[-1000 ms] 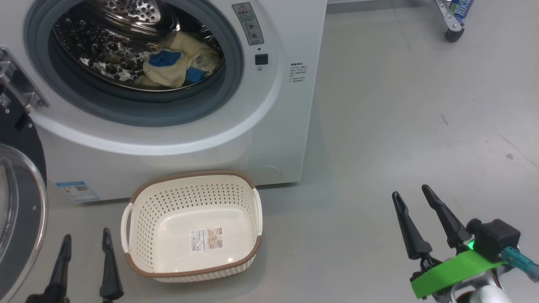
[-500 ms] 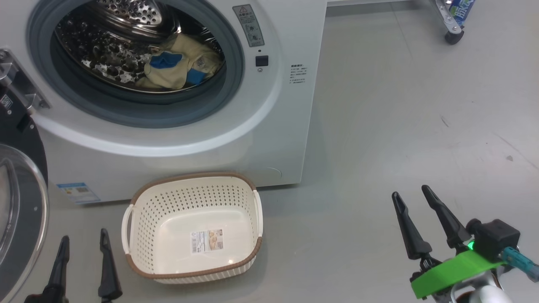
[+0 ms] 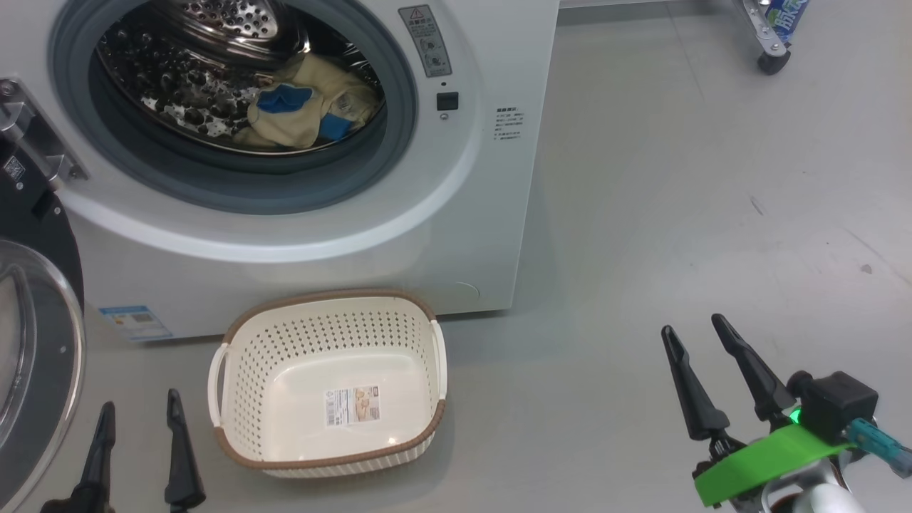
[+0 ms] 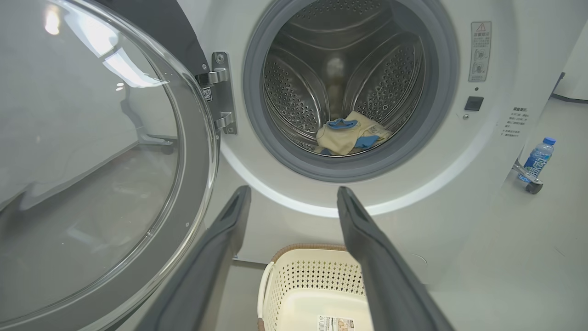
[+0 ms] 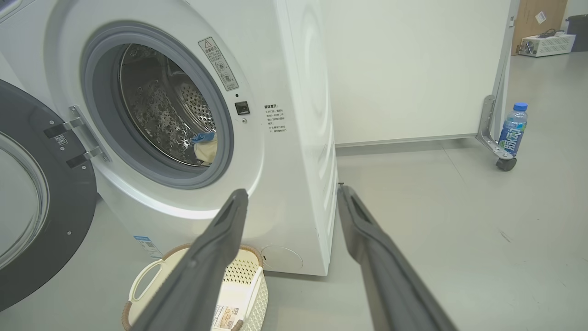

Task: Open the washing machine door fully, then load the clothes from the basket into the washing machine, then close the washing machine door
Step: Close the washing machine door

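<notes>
The clothes [image 3: 292, 125] lie inside the washing machine [image 3: 456, 235] at 11 o'clock — the basket [image 3: 249, 370] sits at 7. The left gripper [image 3: 139, 400] and right gripper [image 3: 691, 324] hold their fingers wide.

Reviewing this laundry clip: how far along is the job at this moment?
Done: the round black-rimmed glass door stands wide open; the cream perforated plastic basket is empty; the cream-yellow, blue-trimmed clothes lie inside the white washing machine. In hand: nothing, left hand and right hand both open. Left: closing the door.
</notes>
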Controlling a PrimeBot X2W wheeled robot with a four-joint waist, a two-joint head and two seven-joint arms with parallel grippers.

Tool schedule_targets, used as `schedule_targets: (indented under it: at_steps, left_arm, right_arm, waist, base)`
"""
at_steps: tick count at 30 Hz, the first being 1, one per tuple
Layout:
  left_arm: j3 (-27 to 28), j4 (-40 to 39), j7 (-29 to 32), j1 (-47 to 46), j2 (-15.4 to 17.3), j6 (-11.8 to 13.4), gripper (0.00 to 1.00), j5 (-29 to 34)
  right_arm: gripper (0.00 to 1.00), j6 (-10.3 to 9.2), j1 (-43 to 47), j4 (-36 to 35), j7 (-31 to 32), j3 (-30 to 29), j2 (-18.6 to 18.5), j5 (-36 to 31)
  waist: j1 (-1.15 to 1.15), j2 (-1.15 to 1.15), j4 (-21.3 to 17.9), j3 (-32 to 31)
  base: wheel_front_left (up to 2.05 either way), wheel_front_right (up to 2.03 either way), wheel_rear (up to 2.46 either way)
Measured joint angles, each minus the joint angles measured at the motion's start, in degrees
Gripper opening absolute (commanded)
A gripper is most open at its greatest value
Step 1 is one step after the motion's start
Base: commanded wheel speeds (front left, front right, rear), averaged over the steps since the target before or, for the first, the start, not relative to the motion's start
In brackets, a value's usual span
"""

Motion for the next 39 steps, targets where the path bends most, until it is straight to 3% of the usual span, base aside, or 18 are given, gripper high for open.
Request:
schedule_targets:
  at_steps: [10,28,39]
  left_arm:
    - [0.31,0.09,0.0,0.0,-0.51,0.01,1.0,0.52]
    - [1.49,0.16,0.0,-0.26,-1.57,0.03,1.0,1.93]
    - [1.93,0.65,0.0,-0.58,-2.52,-0.08,1.0,1.94]
  right_arm:
    - [1.0,0.0,-0.01,0.0,0.0,0.04,-0.03,0.0]
    - [1.0,0.0,-0.44,-0.09,0.0,-0.19,-0.05,0.0]
    - [1.0,0.0,-0.44,-0.22,0.0,-0.24,-0.02,0.0]
  waist:
    - [0.0,0.0,0.03,0.26]
    - [0.0,0.0,0.47,1.13]
    - [0.0,0.0,0.89,1.32]
  base:
    - [-0.48,0.48,0.0]
    - [-1.8,1.8,0.0]
    - [-0.59,0.59,0.0]
